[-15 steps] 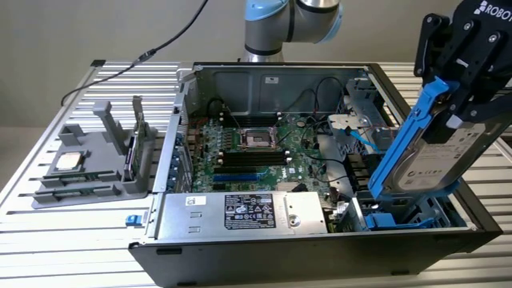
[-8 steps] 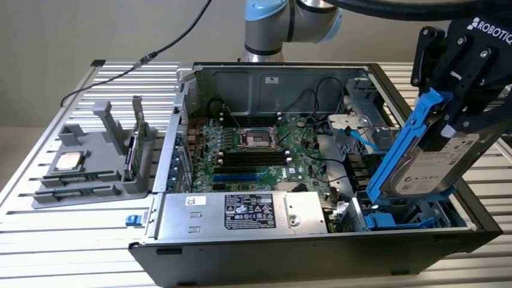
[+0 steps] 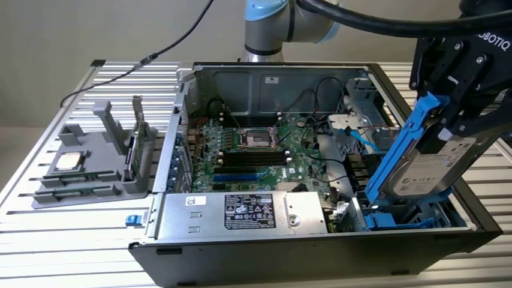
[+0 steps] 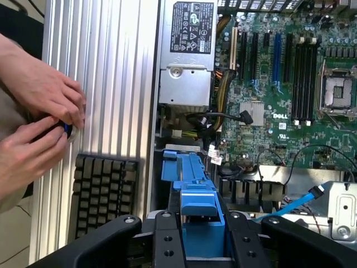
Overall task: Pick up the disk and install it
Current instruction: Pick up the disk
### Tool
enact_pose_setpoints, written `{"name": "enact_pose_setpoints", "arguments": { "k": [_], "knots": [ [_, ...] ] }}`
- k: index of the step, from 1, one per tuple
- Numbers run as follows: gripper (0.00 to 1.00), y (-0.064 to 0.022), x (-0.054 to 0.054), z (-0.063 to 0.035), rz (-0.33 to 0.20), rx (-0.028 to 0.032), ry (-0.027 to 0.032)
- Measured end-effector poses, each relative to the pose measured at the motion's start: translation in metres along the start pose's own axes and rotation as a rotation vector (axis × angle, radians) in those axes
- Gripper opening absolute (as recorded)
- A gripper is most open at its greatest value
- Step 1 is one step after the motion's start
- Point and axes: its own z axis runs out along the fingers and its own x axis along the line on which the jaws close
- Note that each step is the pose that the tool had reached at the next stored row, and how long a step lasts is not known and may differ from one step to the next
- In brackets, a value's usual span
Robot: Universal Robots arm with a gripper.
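Observation:
The disk [image 3: 430,168] is a silver-grey drive with a white label in a blue carrier frame. It hangs tilted, its lower end reaching into the blue drive bay [image 3: 400,219] at the near corner of the open computer case [image 3: 320,252], on the exterior view's right. My gripper [image 3: 457,123] is shut on the disk's upper part. In the wrist view the blue carrier of the disk [image 4: 192,178] runs out from between my black fingers [image 4: 167,243], and my gripper [image 4: 203,240] clamps it from both sides.
Inside the case lie the green motherboard [image 3: 248,150], the power supply [image 3: 240,211] and a blue cable [image 3: 361,139]. A grey fixture [image 3: 88,174] on the exterior view's left holds a small square chip [image 3: 68,161] and an upright dark card [image 3: 136,150]. A person's hands [image 4: 39,111] work beside a keyboard [image 4: 106,192].

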Motion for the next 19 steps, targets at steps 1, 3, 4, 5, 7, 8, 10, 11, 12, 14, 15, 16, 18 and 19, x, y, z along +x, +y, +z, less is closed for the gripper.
{"name": "enact_pose_setpoints", "arguments": {
  "k": [1, 3, 4, 5, 7, 8, 10, 11, 12, 14, 15, 16, 18, 19],
  "knots": [
    [0.33, -0.0001, 0.000, 0.0009, 0.001, -0.0001, -0.0002],
    [0.33, -0.0003, 0.000, 0.0032, 0.004, -0.0003, -0.0005],
    [0.33, -0.0004, 0.000, 0.0043, 0.006, -0.0004, -0.0005],
    [0.33, -0.0005, 0.000, 0.0052, 0.007, -0.0006, -0.0006],
    [0.33, -0.0006, 0.000, 0.0067, 0.009, -0.0011, -0.0009],
    [0.33, -0.0007, 0.000, 0.0075, 0.010, -0.0013, -0.0010],
    [0.33, -0.0008, -0.001, 0.0091, 0.011, -0.0019, -0.0011],
    [0.33, -0.0009, -0.001, 0.0099, 0.012, -0.0023, -0.0012],
    [0.33, -0.0009, -0.001, 0.0107, 0.013, -0.0027, -0.0014],
    [0.33, -0.0011, -0.001, 0.0121, 0.015, -0.0037, -0.0016],
    [0.33, -0.0011, -0.001, 0.0127, 0.016, -0.0042, -0.0016],
    [0.33, -0.0012, -0.001, 0.0131, 0.017, -0.0048, -0.0016],
    [0.33, -0.0012, -0.001, 0.0140, 0.019, -0.0055, -0.0020],
    [0.33, -0.0013, -0.001, 0.0141, 0.020, -0.0057, -0.0022]
  ]
}}
